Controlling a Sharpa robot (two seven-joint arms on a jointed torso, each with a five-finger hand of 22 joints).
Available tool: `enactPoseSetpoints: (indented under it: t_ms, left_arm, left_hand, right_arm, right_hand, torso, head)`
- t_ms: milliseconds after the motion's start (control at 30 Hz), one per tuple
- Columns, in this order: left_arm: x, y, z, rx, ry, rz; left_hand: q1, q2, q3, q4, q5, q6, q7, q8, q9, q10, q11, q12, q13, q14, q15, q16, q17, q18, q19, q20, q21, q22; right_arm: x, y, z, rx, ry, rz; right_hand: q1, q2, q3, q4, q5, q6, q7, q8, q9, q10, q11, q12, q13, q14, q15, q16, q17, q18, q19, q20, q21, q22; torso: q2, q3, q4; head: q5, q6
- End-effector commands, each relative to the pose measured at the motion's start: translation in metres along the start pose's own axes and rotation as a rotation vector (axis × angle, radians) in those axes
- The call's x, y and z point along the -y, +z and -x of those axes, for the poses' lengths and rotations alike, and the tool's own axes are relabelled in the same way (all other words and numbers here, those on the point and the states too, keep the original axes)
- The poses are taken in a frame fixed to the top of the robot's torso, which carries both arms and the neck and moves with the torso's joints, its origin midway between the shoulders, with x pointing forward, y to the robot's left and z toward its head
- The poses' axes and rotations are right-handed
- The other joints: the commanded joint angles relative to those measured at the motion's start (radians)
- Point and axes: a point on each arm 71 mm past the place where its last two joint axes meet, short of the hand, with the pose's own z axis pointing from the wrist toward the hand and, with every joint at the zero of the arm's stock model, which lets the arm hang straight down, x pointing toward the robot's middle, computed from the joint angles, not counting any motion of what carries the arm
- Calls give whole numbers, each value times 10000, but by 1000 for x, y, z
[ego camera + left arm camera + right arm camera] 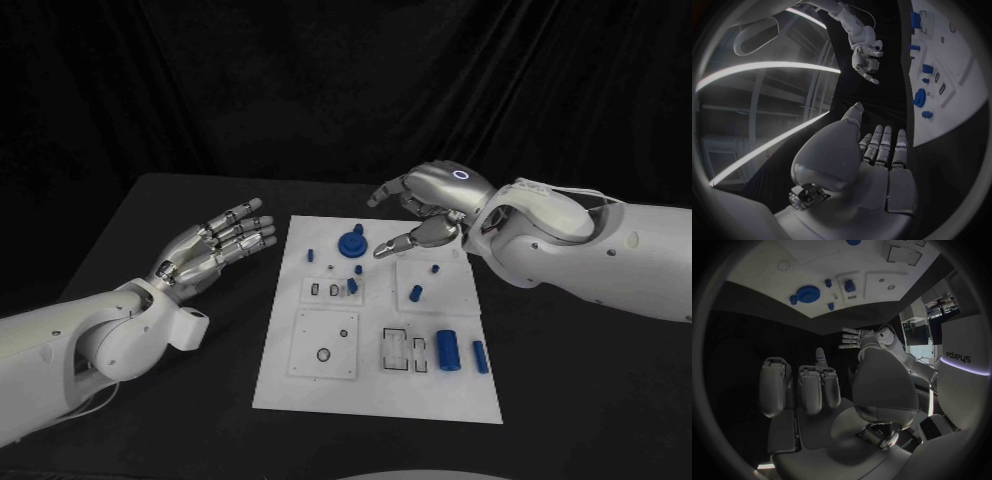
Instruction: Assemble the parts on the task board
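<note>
The white task board [378,385] lies in the middle of the black table. On its far end stands a round blue part [351,243] with several small blue pieces around it. Two blue cylinders [449,350] lie near its right edge. My left hand [216,245] hovers left of the board, flat, fingers straight and apart, holding nothing. My right hand [426,208] hangs over the board's far right corner, fingers loosely bent, with nothing in it. The right wrist view shows the right hand [829,395] bare, with the round part [807,292] beyond it. The left wrist view shows the left hand [873,160] bare.
Empty slots and framed recesses [325,345] mark the board's near half. Black table [173,210] surrounds the board on all sides, with a dark curtain behind. In the left wrist view the right hand [866,57] hangs beside the board [954,115].
</note>
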Motion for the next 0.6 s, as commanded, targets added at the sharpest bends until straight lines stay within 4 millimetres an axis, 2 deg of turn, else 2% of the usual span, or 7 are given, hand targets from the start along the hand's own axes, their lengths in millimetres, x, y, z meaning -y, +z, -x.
enactPoseSetpoints:
  t_ms: [33, 167, 200, 233, 300, 400, 600]
  left_arm:
    - [24, 9, 2, 338, 2824, -900]
    - [50, 25, 0, -141, 5260, -538]
    - [55, 29, -2, -358, 5867, -337]
    - [59, 32, -3, -571, 6423, -77]
    - [63, 40, -7, -1038, 7405, 776]
    - [60, 51, -11, -1648, 8239, 2326]
    - [49, 67, -17, -2365, 9132, 4749]
  left_hand:
    - [12, -174, -91, 192, -409, 179, 101, 30, 16, 644, 238, 1891, 875, 1209, 190, 1640, 771, -56, 1721, 111, 1045, 502]
    - [-1087, -897, -1058, 1337, -2201, 3961, 888, 1147, 544, 2359, 79, 9030, 5283, 3039, -69, 9021, 5111, 14, 4523, 150, 4092, 2140]
    - [-1107, -908, -1063, 1354, -2209, 3988, 894, 1167, 549, 2480, 72, 9097, 5406, 3085, -66, 9090, 5185, 20, 4538, 139, 4131, 2165]
    - [-1955, -1376, -1266, 1566, -2267, 4754, 1193, 1762, 714, 8075, -104, 11271, 10450, 7287, -153, 11728, 9512, 78, 5377, -59, 5467, 2968]
    - [-2533, -1431, -1246, 1746, -2365, 4992, 1012, 2218, 830, 12063, -396, 12005, 13921, 11285, -439, 12897, 13295, -169, 6905, -398, 8117, 5561]
    - [-3480, -1421, -1368, 1611, -2313, 5826, 1081, 3027, 1167, 12479, -479, 12038, 14293, 12258, -634, 12989, 14224, -833, 9068, -609, 11246, 9833]
    - [-4478, -1046, -1328, 1730, -2342, 7439, 621, 3955, 1811, 12479, -853, 12038, 14293, 12258, -884, 12989, 14224, -1276, 11072, -811, 13184, 12907]
  right_arm:
    - [5, -2, 15, 1035, 864, -182]
    - [10, -3, 18, 939, 938, -378]
    - [11, -2, 18, 892, 948, -411]
    - [12, -2, 18, 842, 955, -443]
    - [14, -1, 16, 762, 967, -487]
    - [15, 0, 14, 737, 985, -543]
    - [21, -2, 2, 877, 1053, -769]
  right_hand:
    - [-308, 252, 270, -2, 34, 815, 3, 849, 440, 1031, 81, 36, 2634, 1034, 88, 350, 2581, -204, 664, 83, 553, 2287]
    - [-322, 407, 396, -4, 53, 175, -30, 1607, 996, 1031, 61, 36, 2634, 1037, 82, 363, 2606, -208, 660, 102, 625, 2294]
    - [-343, 418, 406, -11, 55, 117, -23, 1684, 1051, 1031, 63, 36, 2634, 1034, 86, 356, 2591, -206, 655, 106, 620, 2291]
    - [-396, 542, 467, -6, 51, -48, -15, 1868, 1183, 1031, 78, 36, 2634, 1025, 96, 335, 2547, -196, 635, 113, 591, 2278]
    - [-407, 630, 548, -11, 54, -311, -2, 2278, 1458, 1031, 90, 36, 2634, 1016, 110, 316, 2505, -188, 614, 132, 575, 2268]
    - [-590, 925, 667, -17, 80, -514, 5, 2561, 1643, 1031, 101, 36, 2634, 1002, 118, 284, 2437, -172, 581, 147, 522, 2246]
    - [-988, 1581, 848, -46, 399, -846, 28, 3065, 1940, 1031, 123, 36, 2634, 992, 135, 263, 2390, -162, 556, 172, 497, 2232]
  torso:
    - [-52, 25, -36]
    - [-119, 59, -72]
    - [-134, 66, -80]
    - [-135, 67, -80]
    - [-197, 78, -104]
    - [-296, 120, -175]
    - [-473, 270, -372]
  head:
    - [112, 133]
    - [190, 201]
    - [194, 203]
    - [192, 216]
    - [194, 226]
    - [238, 183]
    - [331, -112]
